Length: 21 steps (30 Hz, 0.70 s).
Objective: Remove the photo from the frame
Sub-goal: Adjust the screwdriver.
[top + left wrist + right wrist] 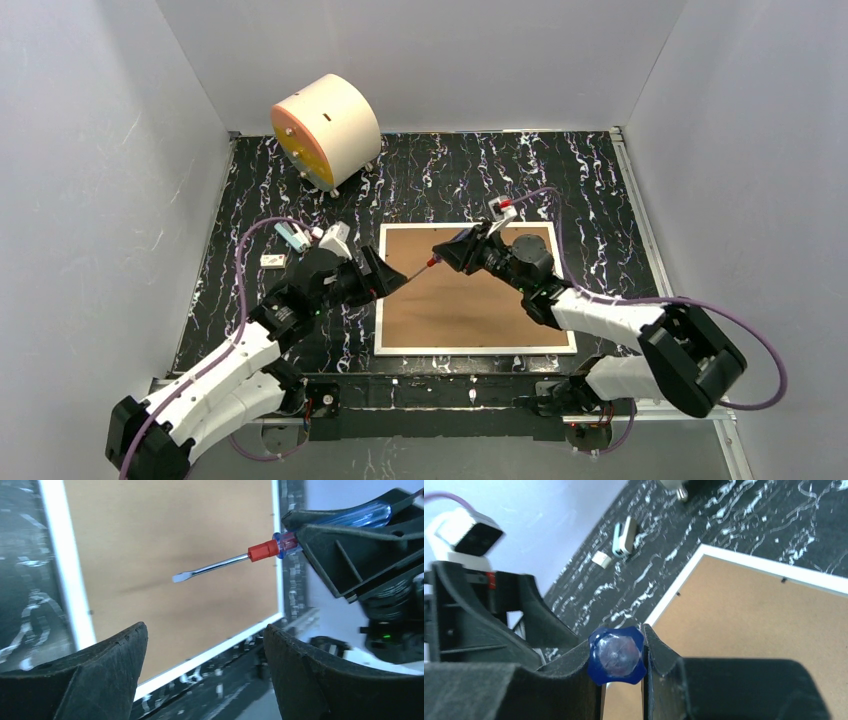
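The frame (470, 300) lies brown back up on the marbled table (600, 200) as the right gripper (618, 635) pinches a blue-handled screwdriver (220, 565) above it, the left gripper (205, 630) spread wide near the blade tip.

The frame (381, 290) is lying face down, its brown back panel (470, 300) covering whatever is sitting inside. Above the frame, the right gripper (447, 256) is hiding most of the blue handle of the screwdriver (215, 567). Left of the frame, a white piece (273, 260) and a teal-and-white item (292, 237) are showing too small to identify.
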### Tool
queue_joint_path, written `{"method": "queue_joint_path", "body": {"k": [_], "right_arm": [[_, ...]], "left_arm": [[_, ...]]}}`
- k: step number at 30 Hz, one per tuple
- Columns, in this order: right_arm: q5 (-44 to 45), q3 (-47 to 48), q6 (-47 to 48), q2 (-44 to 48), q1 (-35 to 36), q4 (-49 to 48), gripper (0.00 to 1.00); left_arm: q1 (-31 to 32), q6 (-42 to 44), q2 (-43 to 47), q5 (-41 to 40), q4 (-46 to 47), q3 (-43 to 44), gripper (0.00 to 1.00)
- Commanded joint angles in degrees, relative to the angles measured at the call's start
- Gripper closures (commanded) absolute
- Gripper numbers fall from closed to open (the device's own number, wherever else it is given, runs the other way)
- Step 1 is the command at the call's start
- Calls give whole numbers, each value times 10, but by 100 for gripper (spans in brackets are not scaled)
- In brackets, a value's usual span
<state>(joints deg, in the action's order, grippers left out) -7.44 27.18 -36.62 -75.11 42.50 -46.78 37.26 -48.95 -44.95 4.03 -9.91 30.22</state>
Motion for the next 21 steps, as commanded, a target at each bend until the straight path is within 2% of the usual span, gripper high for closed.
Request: {"method": "queue_joint_path", "body": {"k": [1, 4, 6, 10, 15, 18, 21], "right_arm": [[48, -11, -36, 64, 14, -4, 99], [156, -6, -8, 99, 64, 27, 99], [221, 2, 3, 113, 97, 48, 99], [312, -5, 17, 119, 153, 18, 99], [355, -8, 29, 109, 198, -39, 99], [380, -11, 45, 103, 216, -73, 99], [430, -4, 64, 99, 226, -63, 99]], "left_arm": [[3, -141, -11, 59, 145, -44, 18], [3, -248, 25, 22, 271, -103, 15], [3, -286, 22, 10, 320, -116, 14], [8, -339, -6, -15, 409, -124, 13], [22, -388, -44, -58, 487, -133, 14], [25, -398, -41, -75, 490, -140, 16], [27, -409, -32, -79, 481, -149, 17]]}}
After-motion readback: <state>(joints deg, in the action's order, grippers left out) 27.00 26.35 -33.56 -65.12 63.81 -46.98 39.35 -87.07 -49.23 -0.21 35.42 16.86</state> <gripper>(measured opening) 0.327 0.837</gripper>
